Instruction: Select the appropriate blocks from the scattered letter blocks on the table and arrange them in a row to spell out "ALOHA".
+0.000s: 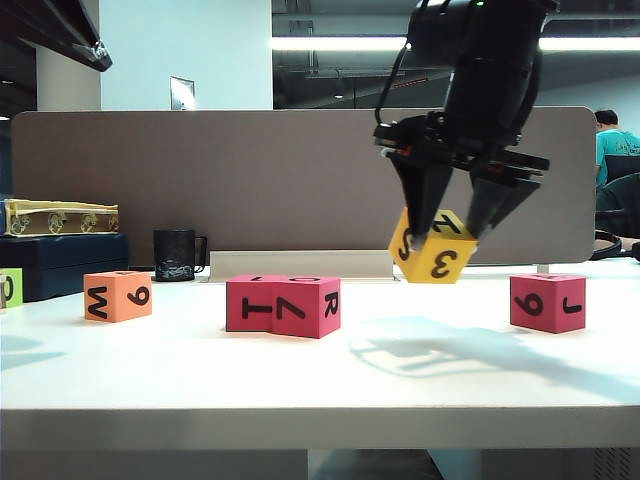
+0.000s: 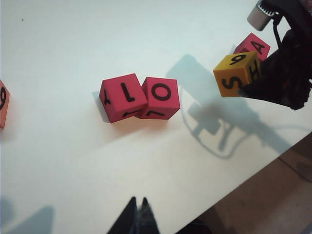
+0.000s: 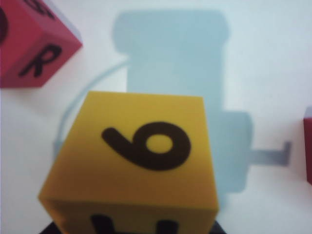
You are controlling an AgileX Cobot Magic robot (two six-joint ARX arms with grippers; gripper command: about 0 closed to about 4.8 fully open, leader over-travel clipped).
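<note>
My right gripper (image 1: 443,238) is shut on the yellow block (image 1: 432,252) and holds it tilted in the air above the white table (image 1: 300,380), right of centre. The right wrist view shows that yellow block (image 3: 141,146) with a 6 facing the camera. Two crimson-pink blocks (image 1: 255,302) (image 1: 312,306) touch each other mid-table. A third pink block (image 1: 547,302) stands at the right, and the orange block (image 1: 118,295) at the left. My left gripper (image 2: 138,201) is shut and empty, hovering near the table's front edge, short of the pink pair (image 2: 123,96) (image 2: 161,97).
A black mug (image 1: 178,255) stands at the back left before the grey-brown divider panel (image 1: 250,180). A lime-green cube (image 1: 8,288) sits at the far left edge, with a dark box (image 1: 60,260) behind it.
</note>
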